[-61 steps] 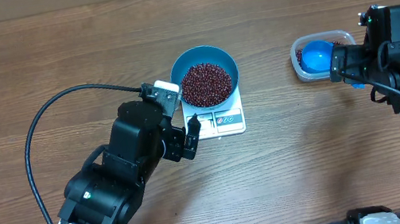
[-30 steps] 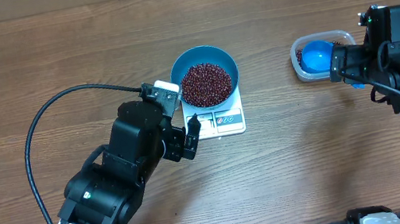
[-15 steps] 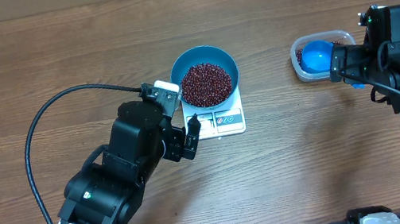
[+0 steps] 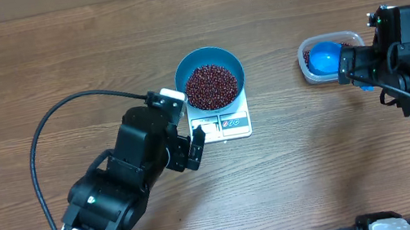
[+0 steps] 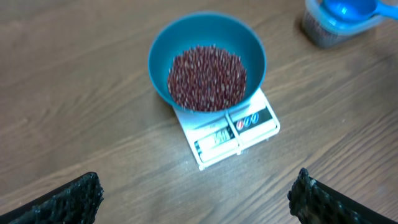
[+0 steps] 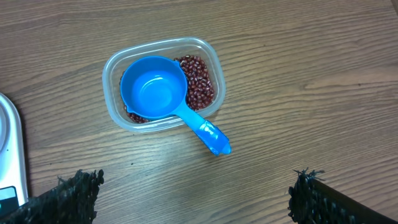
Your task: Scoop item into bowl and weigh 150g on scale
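Apparently nearly done: beans in bowl, on scale

Ahead of the left gripper (image 5: 196,199), wide and empty, the bowl (image 5: 256,57) of beans (image 5: 207,78) sits on the scale (image 5: 227,127). Ahead of the right gripper (image 6: 193,199), also wide, the scoop (image 6: 154,88) lies in the tub (image 6: 208,53). The display is unreadable, so the weight is unconfirmed.

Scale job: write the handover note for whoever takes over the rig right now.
Left hand open, empty, hovering short of the scale. Right hand open, empty, near the tub.
Bowl sits on the scale, holding a heap of beans. Scoop lies in the tub on leftover beans.
Done: beans in bowl. Left: the display is unreadable here; check it, then adjust to target.
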You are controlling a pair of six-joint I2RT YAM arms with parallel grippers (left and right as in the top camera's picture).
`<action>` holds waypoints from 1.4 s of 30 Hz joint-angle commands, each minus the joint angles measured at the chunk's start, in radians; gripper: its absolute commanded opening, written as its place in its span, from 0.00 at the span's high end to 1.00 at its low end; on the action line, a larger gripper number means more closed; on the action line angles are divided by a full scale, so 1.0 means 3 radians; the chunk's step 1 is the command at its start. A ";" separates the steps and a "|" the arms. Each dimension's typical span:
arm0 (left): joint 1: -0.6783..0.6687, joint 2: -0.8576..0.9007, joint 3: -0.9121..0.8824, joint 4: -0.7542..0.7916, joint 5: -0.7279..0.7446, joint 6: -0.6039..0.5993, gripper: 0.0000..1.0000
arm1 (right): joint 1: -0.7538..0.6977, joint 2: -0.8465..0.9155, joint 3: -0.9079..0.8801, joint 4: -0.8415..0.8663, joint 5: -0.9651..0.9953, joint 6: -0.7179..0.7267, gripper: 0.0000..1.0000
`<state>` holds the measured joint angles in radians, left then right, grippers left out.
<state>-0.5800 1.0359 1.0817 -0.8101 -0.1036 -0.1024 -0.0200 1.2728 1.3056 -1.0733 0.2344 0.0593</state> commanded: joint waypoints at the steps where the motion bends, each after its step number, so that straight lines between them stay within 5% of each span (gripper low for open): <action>1: 0.0075 -0.0099 -0.0327 0.0083 0.0065 -0.0034 0.01 | -0.0006 -0.0001 0.0080 0.0015 -0.0029 -0.0039 0.00; 11: 0.0245 -0.0749 -0.1375 0.1061 0.0078 -0.0034 0.00 | -0.0006 -0.0001 0.0080 0.0015 -0.0029 -0.0041 0.00; 42: 0.0472 -0.3132 -0.2832 0.1397 0.0070 -0.0320 0.00 | -0.0006 -0.0001 0.0080 0.0015 -0.0029 -0.0039 0.00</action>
<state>-0.4656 0.1432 0.2634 -0.4019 -0.0711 -0.1589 -0.0200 1.2728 1.3056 -1.0737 0.2321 0.0586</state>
